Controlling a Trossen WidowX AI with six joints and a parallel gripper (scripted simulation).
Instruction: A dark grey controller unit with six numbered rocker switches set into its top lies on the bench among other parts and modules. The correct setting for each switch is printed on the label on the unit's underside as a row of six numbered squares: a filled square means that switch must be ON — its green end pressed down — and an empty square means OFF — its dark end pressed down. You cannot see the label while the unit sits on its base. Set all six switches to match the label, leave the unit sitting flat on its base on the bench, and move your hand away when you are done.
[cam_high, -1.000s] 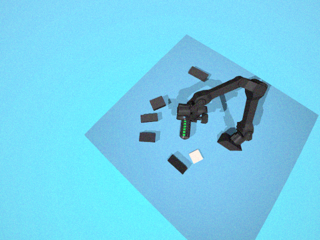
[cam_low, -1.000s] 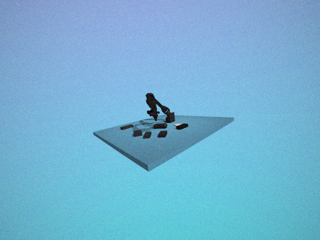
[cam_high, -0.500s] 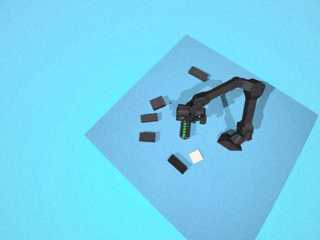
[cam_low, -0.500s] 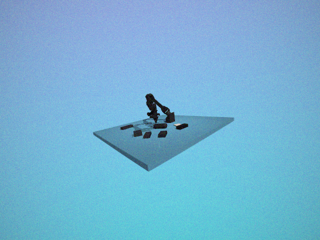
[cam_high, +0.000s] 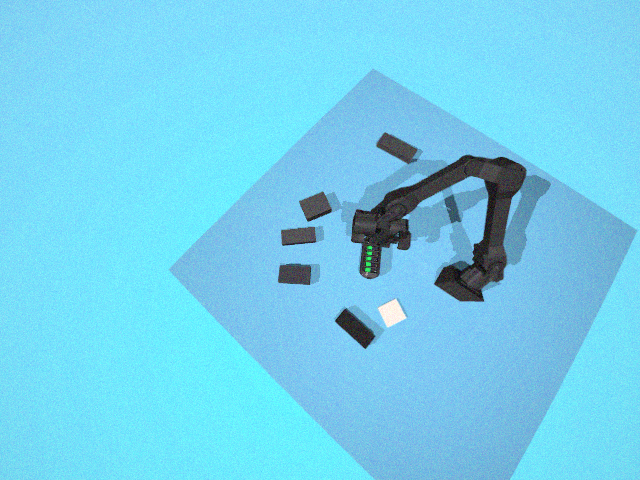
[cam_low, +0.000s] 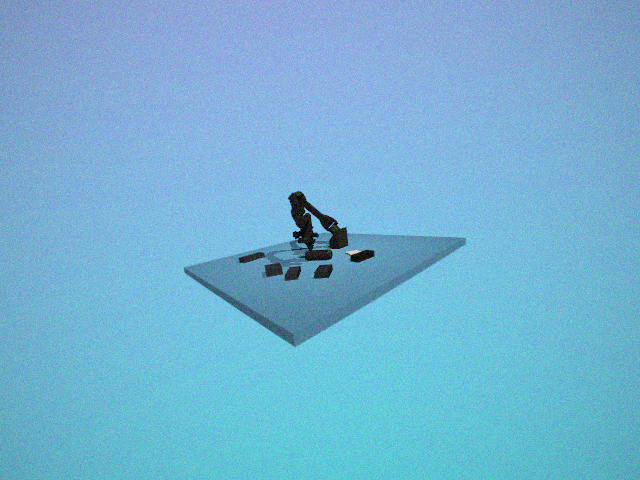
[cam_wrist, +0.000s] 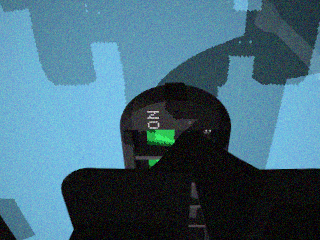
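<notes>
The dark grey controller unit (cam_high: 369, 275) (cam_low: 318, 254) (cam_wrist: 137, 117) lies on the bench with its switches facing up. Its rounded end, the letters ON and a green switch half (cam_wrist: 160, 137) show in the wrist view. Several green halves form a row in the top view. The nearest switch's number is too dim to read, and which switch ends are pressed down cannot be told. The label is hidden underneath. My gripper (cam_low: 310, 248) (cam_wrist: 188, 138) is shut and empty, tips down, over the unit's end region. It covers most of the other switches in the wrist view; contact cannot be told.
Dark blocks lie beside the unit: three on one side (cam_high: 315, 206) (cam_high: 298, 236) (cam_high: 294, 274), one farther off (cam_high: 397, 147) and a black one (cam_high: 355, 328) near a white square (cam_high: 392, 312). The arm's base (cam_high: 459, 285) stands on the bench (cam_high: 491, 361).
</notes>
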